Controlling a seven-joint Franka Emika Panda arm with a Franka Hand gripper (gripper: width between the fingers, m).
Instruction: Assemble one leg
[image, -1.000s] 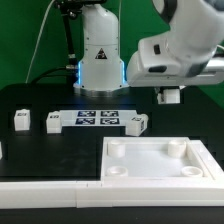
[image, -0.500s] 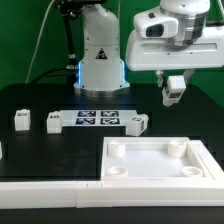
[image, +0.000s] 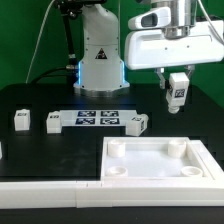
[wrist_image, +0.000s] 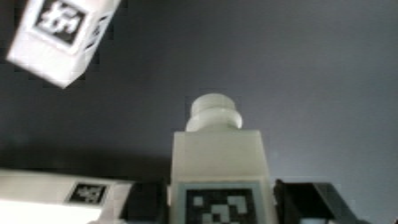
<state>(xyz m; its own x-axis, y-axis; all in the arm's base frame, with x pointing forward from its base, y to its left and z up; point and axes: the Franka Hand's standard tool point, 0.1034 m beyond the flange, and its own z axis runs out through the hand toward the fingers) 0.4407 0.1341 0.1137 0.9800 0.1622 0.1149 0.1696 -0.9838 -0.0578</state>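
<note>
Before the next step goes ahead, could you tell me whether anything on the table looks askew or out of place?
Only the loose leg by the marker board's end on the exterior view's right: it lies skewed, unlike the two straight-lying legs further left. The gripper holds the leg clear of the table.

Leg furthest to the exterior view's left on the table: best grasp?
The leftmost leg lies on its side, tag facing up, clear of the next leg. Come straight down and pinch its two flat side faces. The gripper would first have to set down the held leg.
</note>
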